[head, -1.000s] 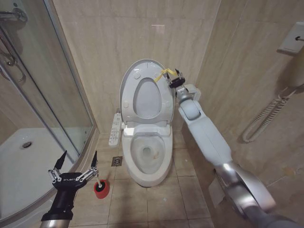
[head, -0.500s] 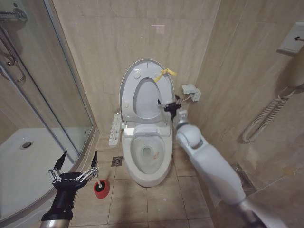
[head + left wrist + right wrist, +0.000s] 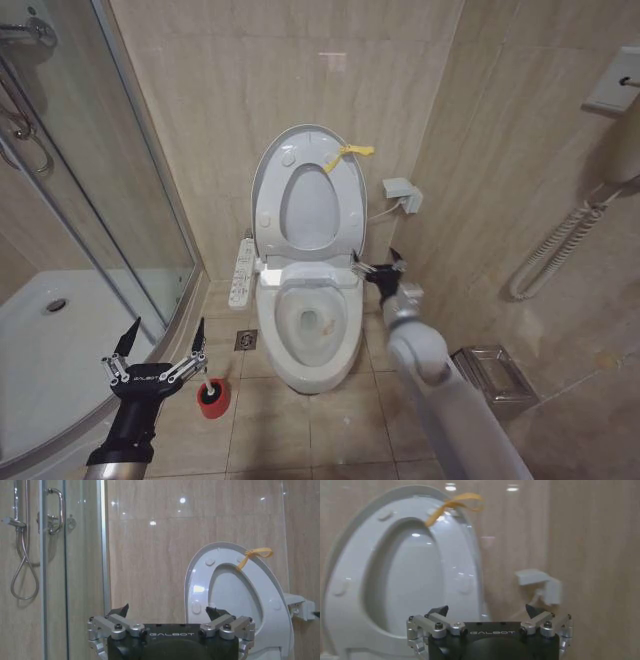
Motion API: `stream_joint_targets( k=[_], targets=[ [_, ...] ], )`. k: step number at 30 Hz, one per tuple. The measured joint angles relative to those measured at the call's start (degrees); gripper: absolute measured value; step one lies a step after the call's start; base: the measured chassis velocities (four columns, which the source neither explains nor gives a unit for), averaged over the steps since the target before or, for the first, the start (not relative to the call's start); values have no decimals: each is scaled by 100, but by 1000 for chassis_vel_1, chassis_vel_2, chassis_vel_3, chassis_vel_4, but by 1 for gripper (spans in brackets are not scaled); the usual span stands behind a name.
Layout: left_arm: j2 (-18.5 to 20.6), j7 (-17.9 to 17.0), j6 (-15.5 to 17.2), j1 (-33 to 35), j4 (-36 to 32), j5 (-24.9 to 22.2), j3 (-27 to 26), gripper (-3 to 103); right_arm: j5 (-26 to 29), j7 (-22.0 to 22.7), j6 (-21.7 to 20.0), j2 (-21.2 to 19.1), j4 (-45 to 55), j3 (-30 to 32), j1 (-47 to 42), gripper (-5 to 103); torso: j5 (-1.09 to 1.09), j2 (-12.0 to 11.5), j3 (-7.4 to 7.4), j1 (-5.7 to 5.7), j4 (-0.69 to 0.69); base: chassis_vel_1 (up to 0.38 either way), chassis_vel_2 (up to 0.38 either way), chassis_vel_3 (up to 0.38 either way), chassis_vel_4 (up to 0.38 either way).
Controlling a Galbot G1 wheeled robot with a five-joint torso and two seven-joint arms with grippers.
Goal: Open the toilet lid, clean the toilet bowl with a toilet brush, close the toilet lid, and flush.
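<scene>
Shower tray [image 3: 40,340], white and curved, lies at far left behind a glass shower door [image 3: 90,180].

Left gripper [image 3: 152,345] hangs low at lower left, above the edge of the shower tray; its fingers are spread wide and hold nothing. In the left wrist view the same gripper [image 3: 167,612] shows its fingers parted, facing the tiled wall and the raised lid.

Red holder cup [image 3: 212,397] stands on the floor tiles just beside the left gripper, left of the toilet; a thin white toilet brush [image 3: 203,383] handle rises from it.

Control panel [image 3: 241,273], white, sits along the left side of the toilet.

Toilet bowl [image 3: 312,330], white ceramic, stands against the rear wall at centre, uncovered.

Toilet lid [image 3: 268,175] stands upright against the wall with the ring-shaped seat [image 3: 345,200] raised against it. Yellow ribbon [image 3: 345,154] is tied at the lid's upper right edge.

Right gripper [image 3: 378,266] hangs just right of the bowl's rear, apart from the lid; fingers parted, empty.

Metal paper holder is set in the wall at right.
</scene>
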Motion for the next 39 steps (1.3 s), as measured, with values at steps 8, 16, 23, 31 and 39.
stream_joint_targets(
  k=[8,16,23,31,39],
  targets=[
    [0,0,0,0,0,0,0,100,-424,-87,313,228,429,562,-926,100,0,0,0,0,1,0,0,0,0],
    [0,0,0,0,0,0,0,100,-671,-669,1189,286,686,1390,-1976,100,0,0,0,0,0,0,0,0,0],
    [0,0,0,0,0,0,0,100,-387,-691,1585,421,855,1590,-2468,100,0,0,0,0,1,0,0,0,0],
    [0,0,0,0,0,0,0,100,144,-894,1518,521,1540,1477,-2943,100,0,0,0,1,1,0,0,0,0],
    [0,1,0,0,0,0,1,100,90,-1368,1925,609,1822,1376,-3334,100,0,0,1,1,1,0,0,0,0]
  ],
)
